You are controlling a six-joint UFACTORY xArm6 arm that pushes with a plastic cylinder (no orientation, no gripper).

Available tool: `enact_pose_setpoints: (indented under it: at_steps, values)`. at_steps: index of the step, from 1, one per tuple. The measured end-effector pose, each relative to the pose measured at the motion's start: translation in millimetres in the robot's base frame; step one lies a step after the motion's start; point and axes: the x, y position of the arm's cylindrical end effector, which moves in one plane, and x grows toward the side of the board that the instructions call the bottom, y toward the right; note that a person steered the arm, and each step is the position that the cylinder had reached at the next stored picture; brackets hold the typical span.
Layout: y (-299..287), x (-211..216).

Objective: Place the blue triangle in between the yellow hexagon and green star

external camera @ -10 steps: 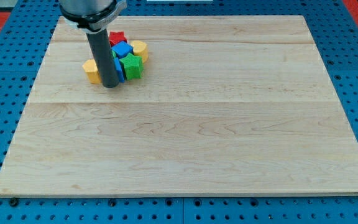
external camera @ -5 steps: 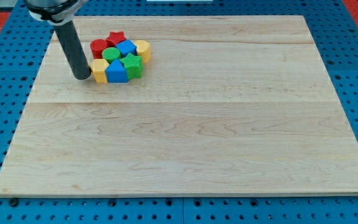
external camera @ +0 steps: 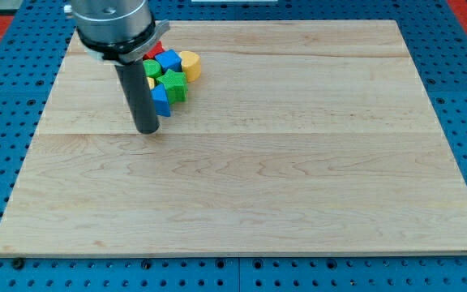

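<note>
A tight cluster of blocks sits at the board's upper left. The blue triangle [external camera: 161, 100] is at the cluster's lower edge, touching the green star [external camera: 173, 83] just above it. The yellow hexagon is hidden behind the rod, apart from a yellow sliver [external camera: 150, 83] by the rod's right edge. My tip [external camera: 147, 130] rests on the board just below and to the left of the blue triangle, and the rod's right side is close against it.
The cluster also holds a yellow heart [external camera: 190, 65] at its right, a blue block [external camera: 169, 61], a green block [external camera: 152, 69] and a red star [external camera: 157, 50] at the top, partly covered by the arm. The wooden board [external camera: 298, 162] lies on a blue pegboard.
My tip has moved from the cluster's left side, beside the yellow hexagon, to the right and down, below the cluster. The rod now covers the yellow hexagon and the red blocks.
</note>
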Motion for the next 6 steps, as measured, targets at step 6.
enact_pose_setpoints:
  at_steps: [6]
  values:
    - [32,-14]
